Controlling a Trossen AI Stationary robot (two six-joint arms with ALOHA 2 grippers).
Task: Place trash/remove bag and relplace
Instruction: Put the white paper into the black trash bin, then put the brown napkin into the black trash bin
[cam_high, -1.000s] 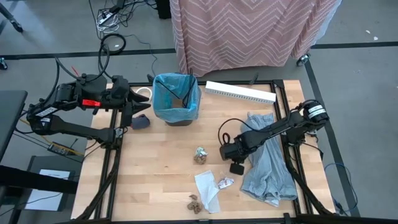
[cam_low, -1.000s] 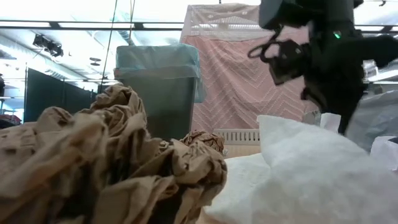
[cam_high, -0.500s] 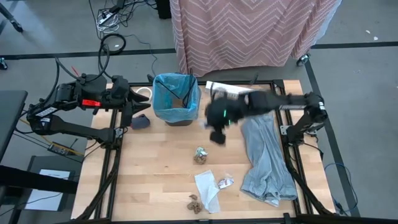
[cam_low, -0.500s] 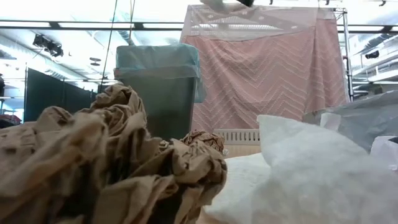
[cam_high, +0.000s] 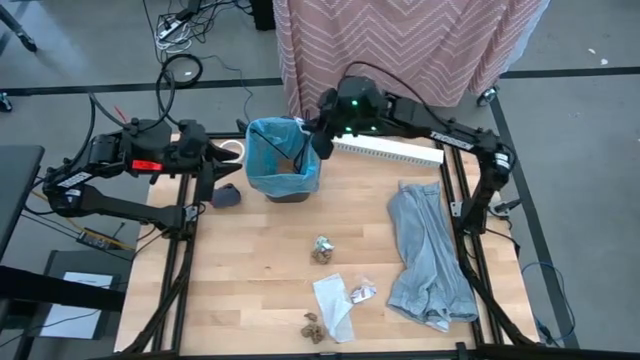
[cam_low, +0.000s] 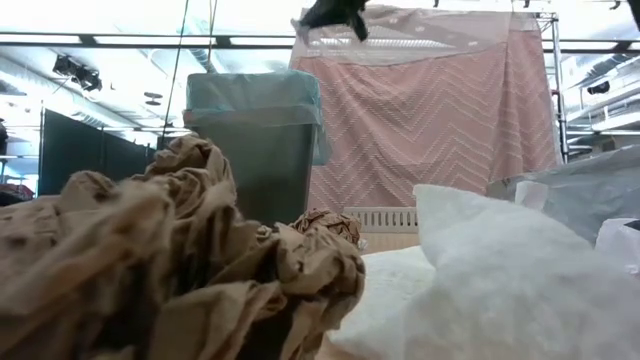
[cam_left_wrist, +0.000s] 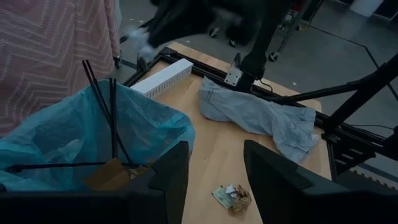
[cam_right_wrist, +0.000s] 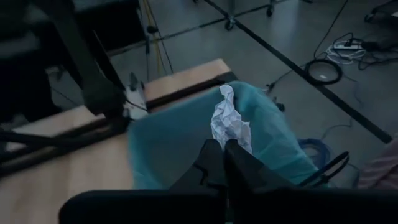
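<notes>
The right tool (cam_high: 322, 138) has swung up from the middle of the worktop (cam_high: 260, 270) and now hangs over the rim of the bin (cam_high: 284, 160), pinched tight on a white paper wad (cam_right_wrist: 230, 124) right above the blue liner (cam_right_wrist: 273, 149). Letting go there looks like the next step. Other scraps (cam_high: 322, 249) wait on the worktop near the front. The left tool (cam_high: 222, 170) sits parked beside the bin, fingers (cam_left_wrist: 171, 174) apart, empty.

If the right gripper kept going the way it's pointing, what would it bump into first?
Most likely the blue bag lining the trash bin. The right gripper, shut on a piece of white crumpled paper, points down toward the bin's open mouth, though exact depth is hard to judge.
</notes>
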